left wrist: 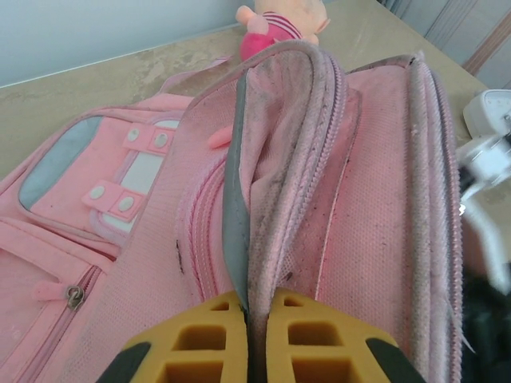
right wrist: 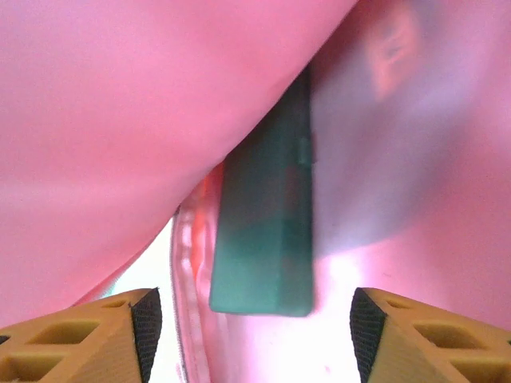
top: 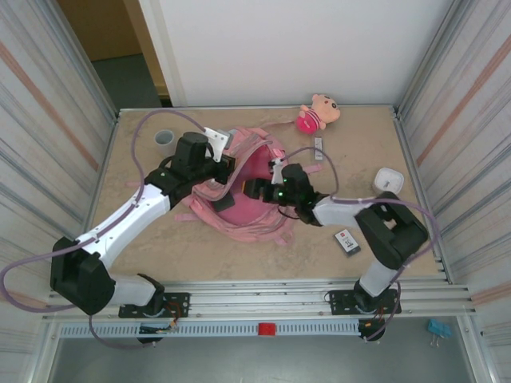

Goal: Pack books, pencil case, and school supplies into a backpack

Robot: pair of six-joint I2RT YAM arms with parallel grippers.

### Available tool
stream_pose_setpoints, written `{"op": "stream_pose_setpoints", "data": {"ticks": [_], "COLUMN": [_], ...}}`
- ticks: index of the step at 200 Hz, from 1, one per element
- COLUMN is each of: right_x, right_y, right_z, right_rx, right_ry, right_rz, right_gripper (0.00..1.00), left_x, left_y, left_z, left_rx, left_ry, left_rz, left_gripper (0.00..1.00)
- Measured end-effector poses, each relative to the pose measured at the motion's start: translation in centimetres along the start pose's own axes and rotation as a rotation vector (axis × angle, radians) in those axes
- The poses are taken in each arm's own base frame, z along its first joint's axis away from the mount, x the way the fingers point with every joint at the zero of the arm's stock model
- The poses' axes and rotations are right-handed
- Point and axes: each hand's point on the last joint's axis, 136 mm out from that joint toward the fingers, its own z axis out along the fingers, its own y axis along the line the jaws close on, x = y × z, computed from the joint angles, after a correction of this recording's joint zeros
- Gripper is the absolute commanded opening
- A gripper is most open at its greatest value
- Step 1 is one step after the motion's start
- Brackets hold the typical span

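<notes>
The pink backpack [top: 254, 214] lies open mid-table. My left gripper [top: 229, 169] is shut on its upper opening rim, pinching the grey trim and pink fabric [left wrist: 239, 239] between the yellow fingers [left wrist: 200, 335] and holding it up. My right gripper [top: 254, 190] is inside the opening; its jaws stand open and wide apart [right wrist: 255, 319]. A dark flat rectangular book [right wrist: 267, 239] lies on the pink lining ahead of them, touched by neither finger. The black piece with white markings [top: 346, 241] lies on the table to the right. The slim grey stick [top: 318, 148] lies to the right of the backpack.
A pink plush doll [top: 318, 113] sits at the back, also seen beyond the backpack [left wrist: 279, 24]. A white rounded box [top: 388, 180] stands at the right, and a grey cup [top: 164, 139] at the back left. Metal walls close in both sides.
</notes>
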Motion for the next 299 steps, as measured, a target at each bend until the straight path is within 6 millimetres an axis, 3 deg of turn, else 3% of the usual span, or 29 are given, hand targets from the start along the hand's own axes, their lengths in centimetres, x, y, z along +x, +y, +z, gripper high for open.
{"op": "stream_pose_setpoints", "data": {"ticks": [17, 52, 94, 116, 153, 180, 202, 224, 238, 261, 299], "right_x": [-1.7, -4.4, -5.0, -5.3, -6.5, -4.0, 0.3, 4.7, 6.4, 7.9, 8.0], "right_y": [-1.4, -6.0, -13.3, -16.1, -19.0, -20.0, -20.4, -19.3, -18.5, -17.6, -17.1], "right_z": [-2.9, -8.6, -15.3, -16.9, -17.6, -19.2, -21.1, -23.0, -23.7, -23.9, -22.2], "right_rx": [0.086, 0.345, 0.645, 0.735, 0.837, 0.884, 0.919, 0.931, 0.917, 0.899, 0.853], "right_ry": [-0.007, 0.031, 0.099, 0.142, 0.23, 0.313, 0.398, 0.456, 0.449, 0.441, 0.416], "right_rz": [0.008, 0.02, 0.089, 0.123, 0.161, 0.239, 0.325, 0.413, 0.45, 0.484, 0.505], "right_gripper": [0.68, 0.7, 0.71, 0.71, 0.73, 0.73, 0.72, 0.72, 0.71, 0.71, 0.69], "left_x": [0.4, 1.2, 1.9, 2.3, 3.2, 3.7, 3.7, 3.7, 3.7, 3.8, 4.3], "left_y": [0.0, 0.1, 0.2, 0.3, 0.5, 0.7, 0.8, 0.8, 0.8, 0.8, 0.8], "left_z": [-0.1, -0.3, -0.5, -0.5, -0.6, -0.9, -0.9, -0.9, -0.9, -0.9, -0.7], "left_rx": [0.0, -0.001, -0.002, -0.006, -0.014, -0.027, -0.031, -0.031, -0.031, -0.029, -0.027], "left_ry": [0.003, 0.013, 0.021, 0.026, 0.039, 0.043, 0.042, 0.042, 0.042, 0.044, 0.052], "left_rz": [-0.003, -0.01, -0.021, -0.029, -0.045, -0.05, -0.053, -0.055, -0.06, -0.065, -0.069], "left_gripper": [0.0, 0.0, 0.0, 0.0, 0.0, 0.0, 0.0, 0.0, 0.0, 0.0, 0.0]}}
